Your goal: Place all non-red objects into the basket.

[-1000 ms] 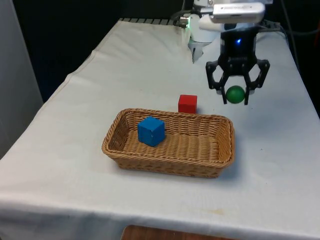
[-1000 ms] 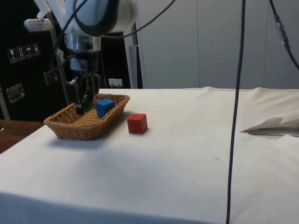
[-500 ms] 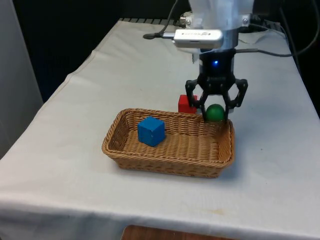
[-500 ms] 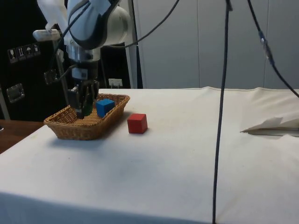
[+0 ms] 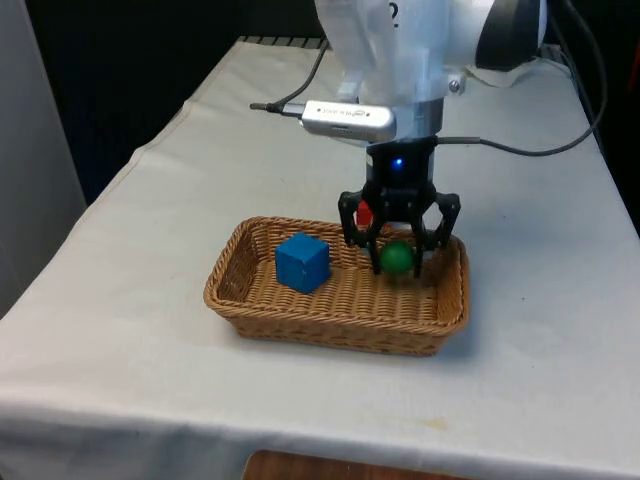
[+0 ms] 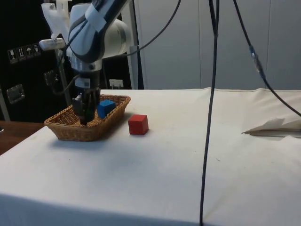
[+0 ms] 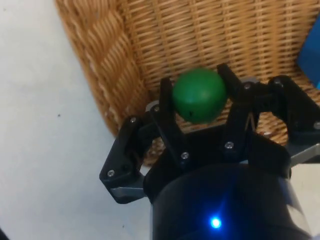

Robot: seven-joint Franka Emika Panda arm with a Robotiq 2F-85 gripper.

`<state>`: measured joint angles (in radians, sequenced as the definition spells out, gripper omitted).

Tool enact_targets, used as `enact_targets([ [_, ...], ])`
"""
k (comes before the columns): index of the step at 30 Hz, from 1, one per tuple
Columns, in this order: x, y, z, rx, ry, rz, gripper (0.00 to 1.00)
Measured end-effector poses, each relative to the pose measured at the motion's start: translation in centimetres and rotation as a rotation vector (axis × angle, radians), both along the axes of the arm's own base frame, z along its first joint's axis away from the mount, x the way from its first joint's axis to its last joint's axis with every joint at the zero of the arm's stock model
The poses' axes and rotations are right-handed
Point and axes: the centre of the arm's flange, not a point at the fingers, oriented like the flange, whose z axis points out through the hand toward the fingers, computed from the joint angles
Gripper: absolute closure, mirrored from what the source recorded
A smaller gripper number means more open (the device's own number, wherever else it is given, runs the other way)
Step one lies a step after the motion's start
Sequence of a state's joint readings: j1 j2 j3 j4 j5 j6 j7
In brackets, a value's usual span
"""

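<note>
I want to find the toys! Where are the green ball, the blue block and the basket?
Round green ball (image 7: pixel 199 95), wrist view, its front.
Blue cube block (image 5: pixel 302 262), front view, its front face.
Woven wicker basket (image 5: pixel 340 333), front view, its near wall.

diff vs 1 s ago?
The gripper, shut on the green ball, moved from beyond the basket's end at the front view's right to over its inside and came lower. Nothing was let go. The blue cube in the basket, the red cube on the table and the basket itself stayed put.
</note>
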<state>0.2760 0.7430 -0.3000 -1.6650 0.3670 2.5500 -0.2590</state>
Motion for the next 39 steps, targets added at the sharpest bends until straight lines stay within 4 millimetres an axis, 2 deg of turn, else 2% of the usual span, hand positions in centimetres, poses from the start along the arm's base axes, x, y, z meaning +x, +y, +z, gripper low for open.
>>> enact_targets([
  [7,0.2,-0.5,-0.4,-0.013,-0.006,0.002,1.0],
  [14,0.2,-0.6,-0.3,-0.014,-0.007,0.0,0.32],
  [15,0.2,-0.6,-0.3,-0.014,-0.007,0.0,0.32],
  [16,0.3,-0.6,-0.2,-0.014,-0.008,0.0,0.23],
  [17,0.3,-0.6,-0.2,-0.014,-0.008,0.0,0.04],
  [18,0.3,-0.6,-0.2,-0.014,-0.008,0.0,0.0],
  [27,0.3,-0.8,0.0,-0.014,-0.011,-0.002,0.0],
  [33,-0.6,-1.7,2.4,-0.001,-0.006,-0.012,0.0],
  [39,-2.8,-2.6,4.7,0.018,-0.002,-0.014,0.0],
])
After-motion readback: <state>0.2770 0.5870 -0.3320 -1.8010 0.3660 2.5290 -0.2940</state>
